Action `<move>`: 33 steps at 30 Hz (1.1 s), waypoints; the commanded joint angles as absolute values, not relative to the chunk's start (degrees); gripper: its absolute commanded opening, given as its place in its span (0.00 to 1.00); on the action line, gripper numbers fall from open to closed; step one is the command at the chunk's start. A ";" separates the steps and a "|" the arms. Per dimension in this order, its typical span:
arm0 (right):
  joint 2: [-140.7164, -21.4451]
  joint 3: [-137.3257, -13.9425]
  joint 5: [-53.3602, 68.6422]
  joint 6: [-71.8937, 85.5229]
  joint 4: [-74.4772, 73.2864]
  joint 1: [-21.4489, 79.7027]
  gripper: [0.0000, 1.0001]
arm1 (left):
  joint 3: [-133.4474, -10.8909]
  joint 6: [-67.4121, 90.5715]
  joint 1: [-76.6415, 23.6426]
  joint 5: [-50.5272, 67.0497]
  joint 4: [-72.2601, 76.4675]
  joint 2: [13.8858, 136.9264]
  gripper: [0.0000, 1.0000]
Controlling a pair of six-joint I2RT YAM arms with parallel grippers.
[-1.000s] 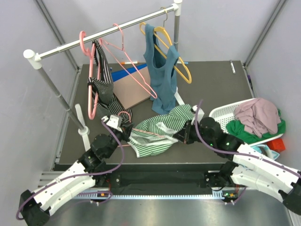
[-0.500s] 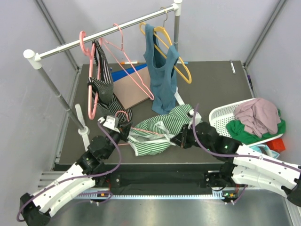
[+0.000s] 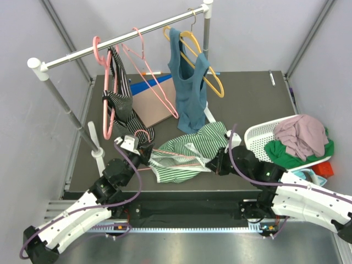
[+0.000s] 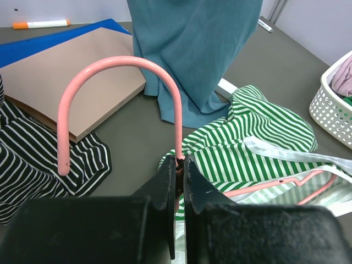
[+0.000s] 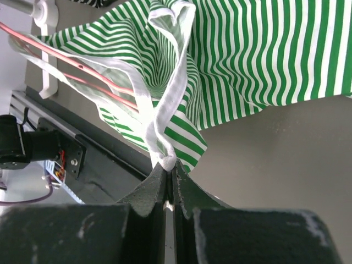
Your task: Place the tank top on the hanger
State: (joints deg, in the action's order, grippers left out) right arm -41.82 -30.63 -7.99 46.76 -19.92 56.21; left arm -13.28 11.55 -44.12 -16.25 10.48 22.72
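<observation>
table (image 3: 247, 93): dark, rack (image 3: 77, 53) behind.
top (image 3: 187, 148): crumpled mid-table, hanger (image 4: 118, 61) partly inside.
left gripper (image 4: 179, 165): I pinch the hanger neck to steady it.
right gripper (image 5: 169, 173): clamped on white trim, for stretching over.

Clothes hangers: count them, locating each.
4: thick pink hanger and bare thin pink hanger on rail, yellow hanger under teal top, thin pink hanger in left gripper. Others may be hidden.
</observation>
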 commanded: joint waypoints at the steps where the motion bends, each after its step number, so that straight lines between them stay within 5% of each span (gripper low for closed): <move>1: -43.33 -30.41 -7.65 47.11 -18.64 57.74 0.00 | -12.83 10.99 -43.86 -17.75 12.74 21.89 0.00; 13: -47.63 -28.65 -5.45 48.08 -13.36 58.97 0.01 | -12.57 10.99 -43.86 -18.19 12.66 20.74 0.00; 18: -47.46 -26.98 -4.75 48.34 -9.24 59.15 0.17 | -12.30 11.16 -43.86 -17.84 12.74 20.48 0.00; 23: -47.37 -27.24 -5.54 47.64 -6.77 59.33 0.43 | -12.30 11.16 -43.86 -17.40 12.74 20.48 0.00; 33: -40.97 -32.34 -12.91 45.18 -18.27 59.33 0.58 | -12.13 11.25 -43.86 -16.70 12.83 20.39 0.00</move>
